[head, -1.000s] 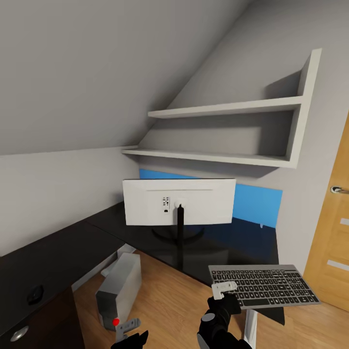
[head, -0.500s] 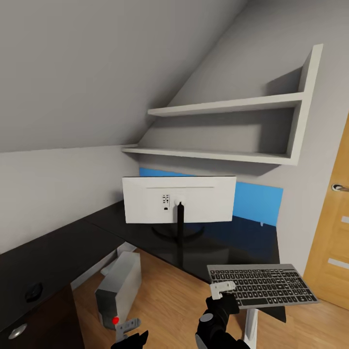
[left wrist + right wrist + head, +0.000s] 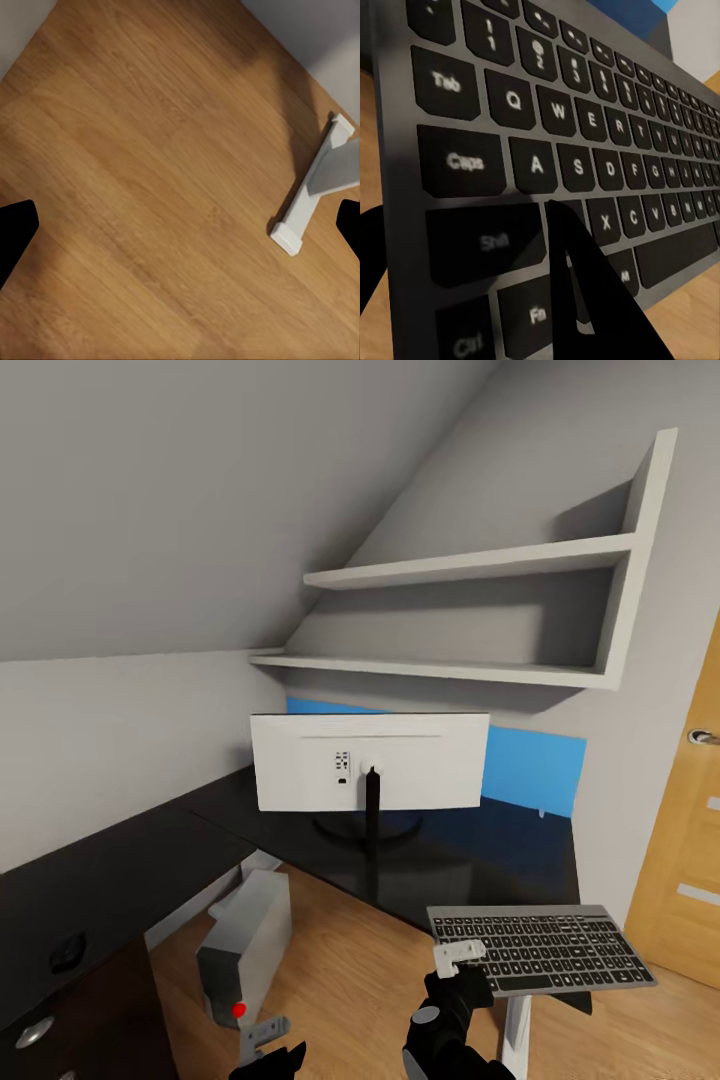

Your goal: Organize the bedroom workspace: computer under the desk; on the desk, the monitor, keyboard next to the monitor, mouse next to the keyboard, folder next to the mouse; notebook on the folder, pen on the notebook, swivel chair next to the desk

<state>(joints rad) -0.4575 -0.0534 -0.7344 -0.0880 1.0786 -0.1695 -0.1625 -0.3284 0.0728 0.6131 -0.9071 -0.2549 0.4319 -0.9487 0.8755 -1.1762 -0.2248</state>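
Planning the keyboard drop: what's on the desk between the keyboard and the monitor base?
Head view: only bare glossy desk top lies between the keyboard, held in the right tool, and the monitor stand's ring base.

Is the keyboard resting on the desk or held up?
Held up: the right end effector grips the keyboard by one edge, above the desk corner.

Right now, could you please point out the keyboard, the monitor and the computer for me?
keyboard point(image 3: 560, 950): head view, on the middle rows of its keys.
monitor point(image 3: 420, 760): head view, on its white back panel, beside the stand mount.
computer point(image 3: 250, 940): head view, on its light-grey side panel.
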